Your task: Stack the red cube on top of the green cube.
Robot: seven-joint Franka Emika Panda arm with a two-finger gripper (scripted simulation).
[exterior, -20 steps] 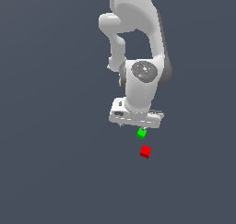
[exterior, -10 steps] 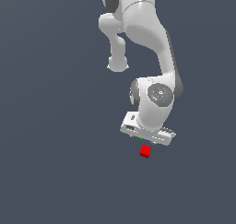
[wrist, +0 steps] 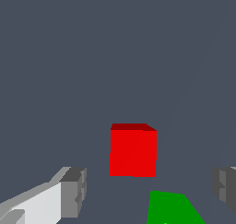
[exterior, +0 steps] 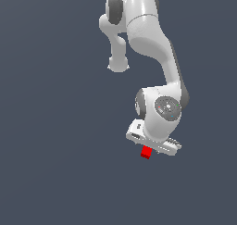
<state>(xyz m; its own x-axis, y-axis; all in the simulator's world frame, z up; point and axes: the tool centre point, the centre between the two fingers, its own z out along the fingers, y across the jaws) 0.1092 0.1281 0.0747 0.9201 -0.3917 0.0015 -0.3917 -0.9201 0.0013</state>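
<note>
The Panda arm (exterior: 152, 48) has swung lower and toward the exterior view's right since half a second ago, its wrist now hiding the green cube (wrist: 173, 208) from that camera. The gripper (wrist: 150, 191) hangs wide open, holding nothing, fingers (wrist: 73, 191) well apart. Below them the wrist view shows the green cube near the red cube (exterior: 146, 152), not touching

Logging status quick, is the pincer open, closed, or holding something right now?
Pincer: open, holding nothing; red cube sits free below its spread fingers.
</note>
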